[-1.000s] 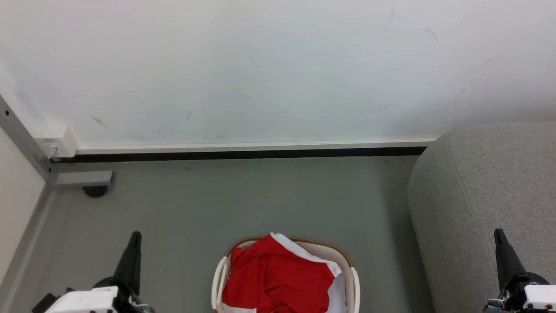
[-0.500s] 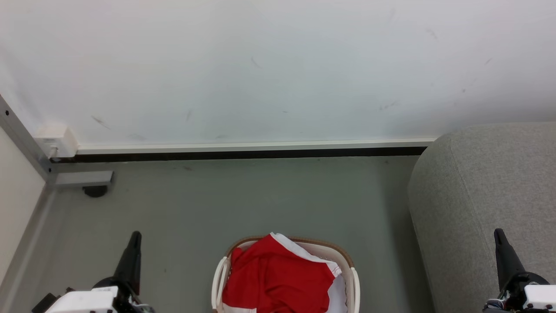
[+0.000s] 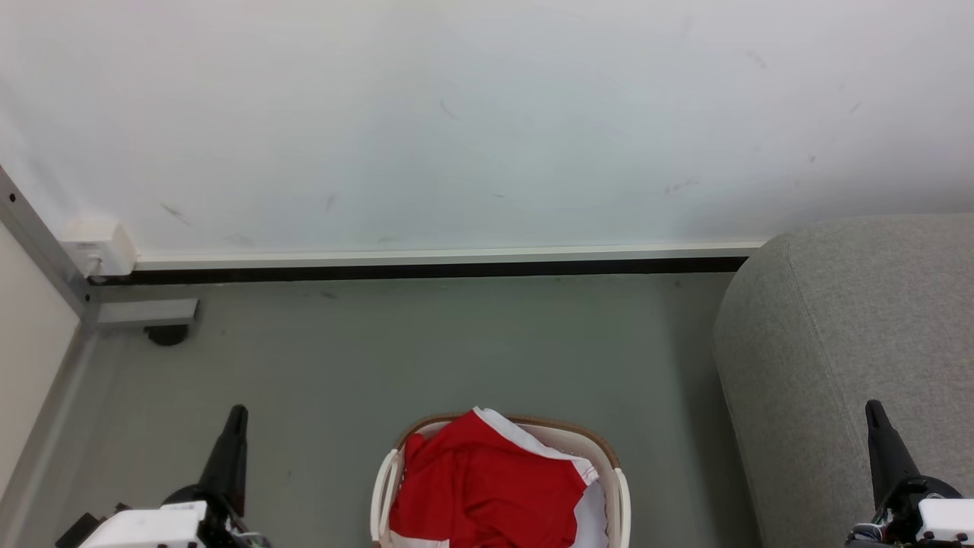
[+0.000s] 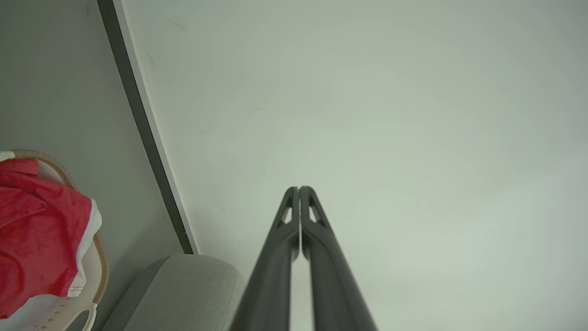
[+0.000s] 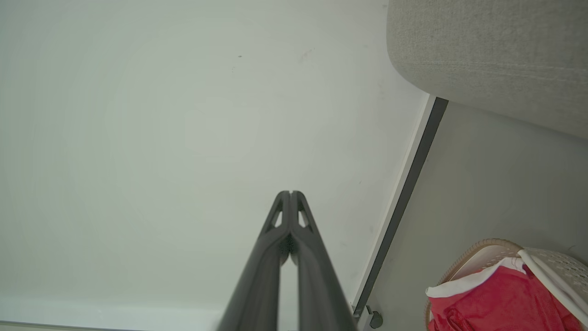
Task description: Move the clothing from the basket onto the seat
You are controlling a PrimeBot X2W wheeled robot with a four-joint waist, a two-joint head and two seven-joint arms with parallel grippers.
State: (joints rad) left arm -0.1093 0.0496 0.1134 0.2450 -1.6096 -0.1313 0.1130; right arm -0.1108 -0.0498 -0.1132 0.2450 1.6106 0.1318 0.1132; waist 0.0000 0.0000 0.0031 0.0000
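Clothing (image 3: 479, 487) sits heaped in the basket (image 3: 582, 429), likely soft, light and floppy. My left gripper (image 3: 237, 415) and right gripper (image 3: 873, 409) are both closed, empty; I'd pinch the raised top fold.

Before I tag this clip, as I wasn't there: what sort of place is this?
Probably a living-room corner, perhaps a mock-up: a light grey fabric sofa by a plain white wall, and a white laundry basket of red clothing on the grey floor.
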